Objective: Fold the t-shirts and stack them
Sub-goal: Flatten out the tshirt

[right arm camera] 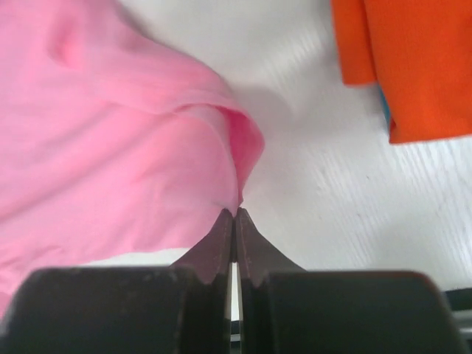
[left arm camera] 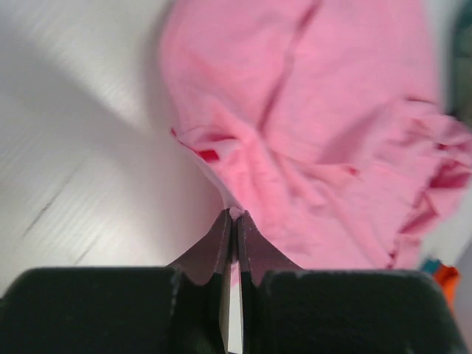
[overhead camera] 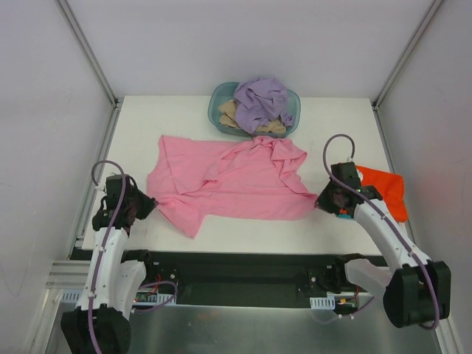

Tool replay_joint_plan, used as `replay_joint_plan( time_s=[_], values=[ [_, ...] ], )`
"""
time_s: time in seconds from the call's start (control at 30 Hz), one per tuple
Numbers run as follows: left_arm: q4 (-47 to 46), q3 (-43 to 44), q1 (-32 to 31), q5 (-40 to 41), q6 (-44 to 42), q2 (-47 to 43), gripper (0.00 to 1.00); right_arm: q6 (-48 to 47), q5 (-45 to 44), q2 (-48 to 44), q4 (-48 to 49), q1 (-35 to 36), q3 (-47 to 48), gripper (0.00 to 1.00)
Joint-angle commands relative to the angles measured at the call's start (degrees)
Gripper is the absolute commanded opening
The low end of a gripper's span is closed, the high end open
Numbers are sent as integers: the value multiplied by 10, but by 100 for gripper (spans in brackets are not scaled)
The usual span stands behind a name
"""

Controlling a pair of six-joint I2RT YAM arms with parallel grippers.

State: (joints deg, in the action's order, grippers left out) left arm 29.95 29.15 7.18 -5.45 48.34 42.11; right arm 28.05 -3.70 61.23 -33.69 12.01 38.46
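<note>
With the orange-red t-shirt [overhead camera: 385,189] set aside, the left end effector [left arm camera: 234,216] and right end effector [right arm camera: 234,213] pinch the unfolded pink t-shirt [overhead camera: 228,181]; lavender t-shirt [overhead camera: 262,99] and tan t-shirt [overhead camera: 230,114] wait in the basket [overhead camera: 215,102].

Tan shirt [overhead camera: 231,112] mostly buried under lavender shirt [overhead camera: 262,99]; orange-red shirt [right arm camera: 420,66] cut off by top edge.

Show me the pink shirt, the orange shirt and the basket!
pink t-shirt [overhead camera: 236,184]: top view, middle of its body.
orange-red t-shirt [overhead camera: 387,190]: top view, middle of the cloth.
basket [overhead camera: 214,110]: top view, its left rim.
</note>
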Motion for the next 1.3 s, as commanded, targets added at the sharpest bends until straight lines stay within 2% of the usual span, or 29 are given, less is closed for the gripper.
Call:
replay_joint_plan(
  time_s=[0.0,0.07,0.2,0.27,0.4,0.53,0.63,0.77,1.03,1.17,1.27],
  values=[
    [2,113,0,-61,-15,-84,0,-73,-25,-80,-38,3,103,1],
    [5,157,0,-41,-25,-106,0,-97,-31,-106,-50,2,135,1],
    [5,300,0,17,-43,-99,0,-128,-57,-139,-50,2,244,1],
    [4,353,0,23,-53,-79,0,-139,-78,-159,-45,3,282,0],
    [5,520,1,38,-81,-44,0,-192,-117,-182,-42,1,387,1],
    [5,668,0,33,-119,-15,0,-229,-133,-191,-66,2,513,0],
    [5,774,1,34,-150,4,0,-245,-141,-205,-94,2,565,1],
    [11,911,-1,38,-186,42,0,-259,-64,-230,-109,2,649,1],
    [12,1056,-1,38,-210,94,0,-292,-56,-221,-151,3,762,1],
    [6,1058,-1,35,-219,106,0,-292,-60,-210,-152,3,752,1],
    [3,1008,-1,24,-219,121,0,-291,-85,-194,-137,4,711,1]
  ],
)
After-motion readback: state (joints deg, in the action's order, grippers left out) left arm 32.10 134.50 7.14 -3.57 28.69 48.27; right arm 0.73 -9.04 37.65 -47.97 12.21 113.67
